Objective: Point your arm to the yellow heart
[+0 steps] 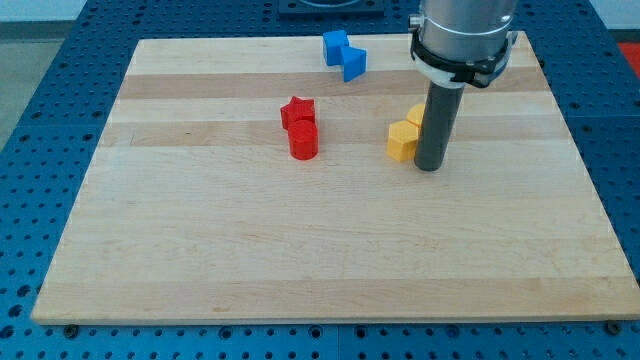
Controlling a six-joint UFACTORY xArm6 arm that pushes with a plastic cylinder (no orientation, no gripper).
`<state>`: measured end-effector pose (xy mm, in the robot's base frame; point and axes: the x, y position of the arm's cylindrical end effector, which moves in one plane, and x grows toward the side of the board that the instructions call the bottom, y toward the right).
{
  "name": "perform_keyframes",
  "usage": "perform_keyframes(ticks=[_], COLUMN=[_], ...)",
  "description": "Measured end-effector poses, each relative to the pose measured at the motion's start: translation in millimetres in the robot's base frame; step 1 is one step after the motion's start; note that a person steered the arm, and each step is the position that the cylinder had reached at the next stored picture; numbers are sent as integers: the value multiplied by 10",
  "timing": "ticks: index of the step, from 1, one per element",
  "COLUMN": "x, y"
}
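Two yellow blocks sit right of the board's middle. The nearer one (402,141) has a hexagonal outline. The other yellow block (415,115) lies just above it and is partly hidden by my rod, so its shape is unclear. My tip (429,167) rests on the board just right of and slightly below the nearer yellow block, touching or almost touching it.
A red star (297,110) and a red cylinder (304,140) sit together left of centre. Two blue blocks (344,54) lie near the view's top edge. The wooden board (320,260) sits on a blue perforated table.
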<state>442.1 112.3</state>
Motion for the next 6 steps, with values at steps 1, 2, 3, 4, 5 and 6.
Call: perform_keyframes(ticks=[1, 2, 3, 4, 5, 6], x=[0, 75, 75, 75, 75, 39], y=[26, 47, 47, 42, 44, 163])
